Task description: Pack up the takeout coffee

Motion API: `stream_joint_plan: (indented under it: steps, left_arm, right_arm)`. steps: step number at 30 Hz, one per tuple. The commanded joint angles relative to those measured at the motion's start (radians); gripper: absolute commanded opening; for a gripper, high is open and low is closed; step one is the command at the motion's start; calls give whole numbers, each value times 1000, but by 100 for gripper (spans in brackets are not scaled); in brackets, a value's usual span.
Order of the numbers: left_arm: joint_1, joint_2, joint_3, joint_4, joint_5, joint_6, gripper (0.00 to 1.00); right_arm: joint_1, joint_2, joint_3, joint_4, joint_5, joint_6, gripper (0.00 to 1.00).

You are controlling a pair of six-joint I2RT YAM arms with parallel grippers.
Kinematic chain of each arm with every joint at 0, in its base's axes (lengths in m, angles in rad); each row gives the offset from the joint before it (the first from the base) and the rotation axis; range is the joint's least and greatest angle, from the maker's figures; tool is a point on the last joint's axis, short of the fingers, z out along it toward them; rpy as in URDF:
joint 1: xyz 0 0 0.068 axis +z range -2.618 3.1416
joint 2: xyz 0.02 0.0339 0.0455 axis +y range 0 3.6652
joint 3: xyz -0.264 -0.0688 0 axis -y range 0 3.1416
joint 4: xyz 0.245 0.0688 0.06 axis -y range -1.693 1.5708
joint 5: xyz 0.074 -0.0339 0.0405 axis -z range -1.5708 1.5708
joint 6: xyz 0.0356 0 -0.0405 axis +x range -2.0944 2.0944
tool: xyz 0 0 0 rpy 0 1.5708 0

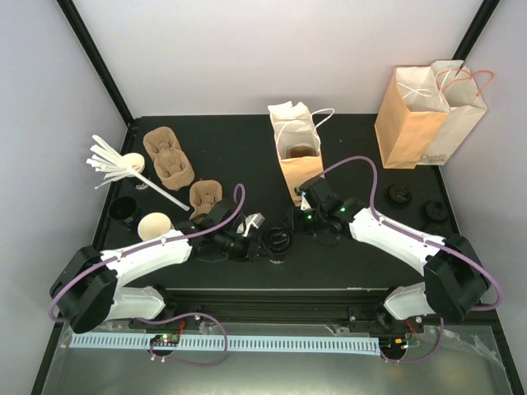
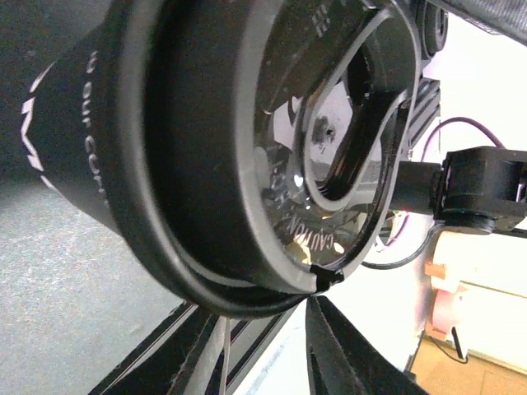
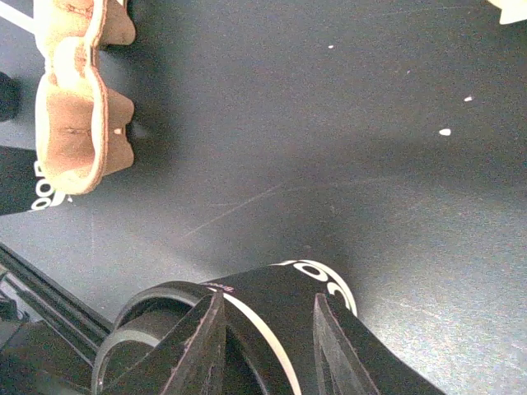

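The takeout coffee (image 1: 280, 241), a small black cup with white lettering and a black lid, sits between both arms near the table's front middle. My left gripper (image 1: 254, 245) reaches it from the left. In the left wrist view the lidded cup (image 2: 206, 164) fills the frame and the left gripper (image 2: 270, 311) has its fingertips against the lower rim of the lid. My right gripper (image 1: 296, 224) comes in from the upper right. In the right wrist view the right gripper (image 3: 268, 304) is just short of the cup's body (image 3: 284, 284), with the lid at lower left.
An open brown paper bag (image 1: 298, 160) stands just behind the cup. Two more bags (image 1: 428, 115) stand back right. Pulp cup carriers (image 1: 169, 160) (image 3: 78, 123), white stirrers (image 1: 111, 160) and another black cup (image 1: 123, 210) are on the left. Loose black lids (image 1: 401, 195) lie right.
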Motion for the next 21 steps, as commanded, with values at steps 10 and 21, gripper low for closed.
stream_joint_plan:
  steps: [10,21]
  left_arm:
    - [64,-96,77,-149,-64,50,32]
    - [151,-90,111,-178,-33,100,21]
  right_arm:
    - [0,-93,59,-155,105,-78,35]
    - [0,-206,-79,-67,-32,-26,32]
